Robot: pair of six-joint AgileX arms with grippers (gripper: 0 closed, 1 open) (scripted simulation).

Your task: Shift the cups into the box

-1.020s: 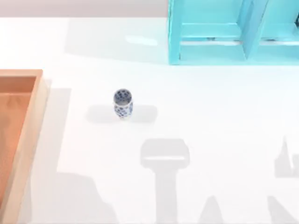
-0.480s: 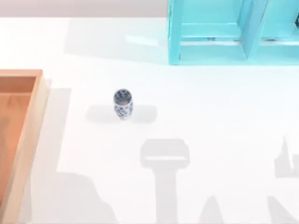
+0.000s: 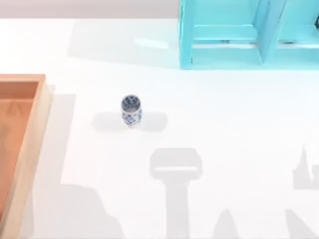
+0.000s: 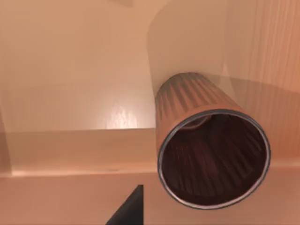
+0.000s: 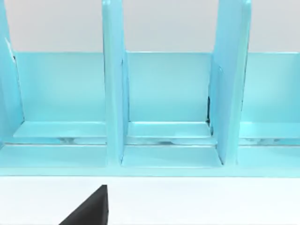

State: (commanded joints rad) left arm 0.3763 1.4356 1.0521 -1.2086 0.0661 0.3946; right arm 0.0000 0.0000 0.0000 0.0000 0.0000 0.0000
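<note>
The white cup with blue pattern [image 3: 131, 110] stands upright on the white table, right of the box [image 3: 30, 144], whose light wooden wall runs along the top view's left edge. In the left wrist view the dark reddish-brown cup [image 4: 206, 140] rests on the box floor [image 4: 70, 89] close to a wall, its dark mouth toward the camera. One dark fingertip [image 4: 127, 212] of my open left gripper shows just short of that cup, apart from it. My right gripper's dark fingertip [image 5: 89, 211] hangs over the table facing the shelf, holding nothing.
A turquoise shelf unit [image 3: 249, 35] with upright dividers [image 5: 112, 93] stands at the back right of the table. Arm shadows fall across the front of the table.
</note>
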